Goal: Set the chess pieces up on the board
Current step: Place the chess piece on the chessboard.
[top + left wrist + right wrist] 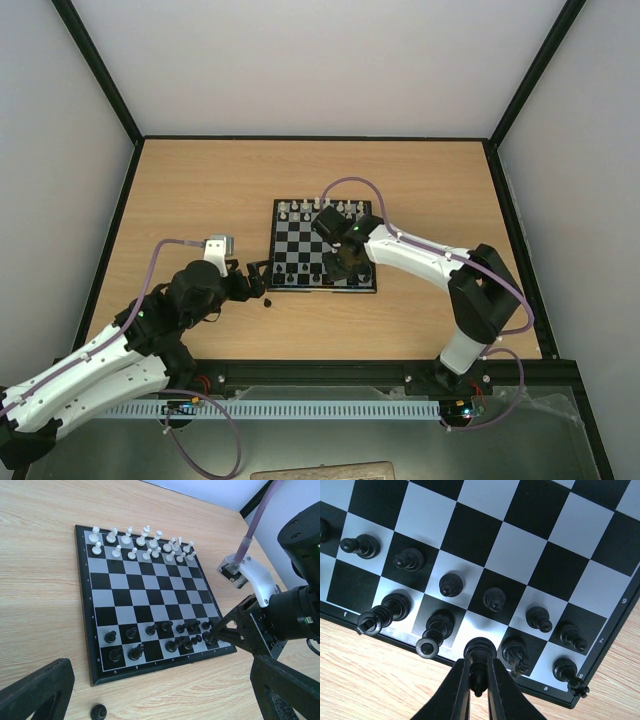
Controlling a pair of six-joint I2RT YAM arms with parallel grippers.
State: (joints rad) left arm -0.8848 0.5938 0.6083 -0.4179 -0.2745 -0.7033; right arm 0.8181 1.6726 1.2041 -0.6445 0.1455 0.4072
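Note:
The board lies mid-table, with black pieces on its two near rows. My right gripper is shut on a black piece whose base is at a white square of the board's near edge row. Other black pieces stand close on both sides of it. That gripper also shows over the near right corner in the top view and in the left wrist view. My left gripper is open and empty, left of the board's near left corner. One black piece lies on the table between its fingers.
White pieces fill the board's two far rows. The loose black piece also shows in the top view, just off the board's near left corner. Dark rails edge the wooden table.

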